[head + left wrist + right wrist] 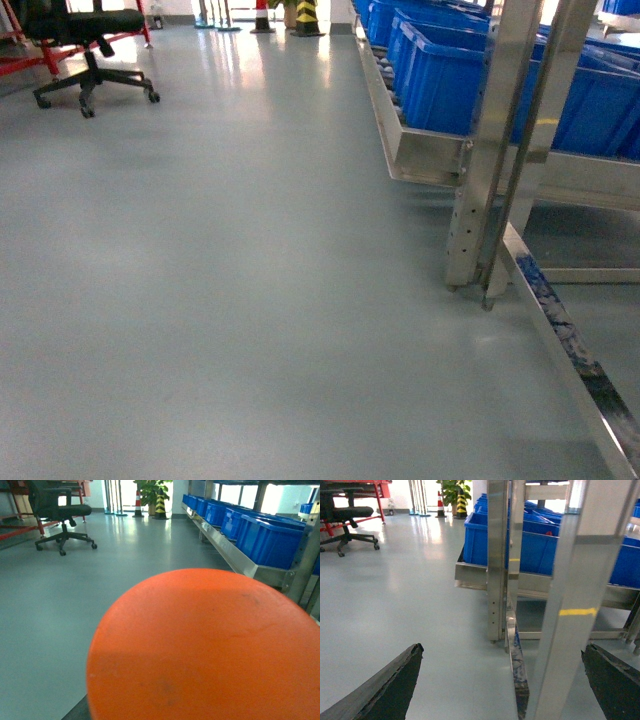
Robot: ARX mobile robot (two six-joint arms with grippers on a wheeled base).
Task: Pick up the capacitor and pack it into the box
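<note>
The capacitor (205, 645) fills most of the left wrist view as a big blurred orange disc, very close to the camera. My left gripper is shut on it, and only a dark sliver of one of its fingers (76, 713) shows at the bottom left. In the right wrist view, my right gripper (502, 677) is open. Its two dark fingers (387, 690) stand far apart with only floor and a metal post between them. The box is out of view. Neither gripper appears in the head view.
A metal rack (430, 160) carrying large blue bins (470, 85) runs along the right. Its shiny uprights (495, 150) and a low floor rail (570, 350) stand close by. A black office chair (90, 50) and a traffic cone (262, 18) are far back on the grey floor.
</note>
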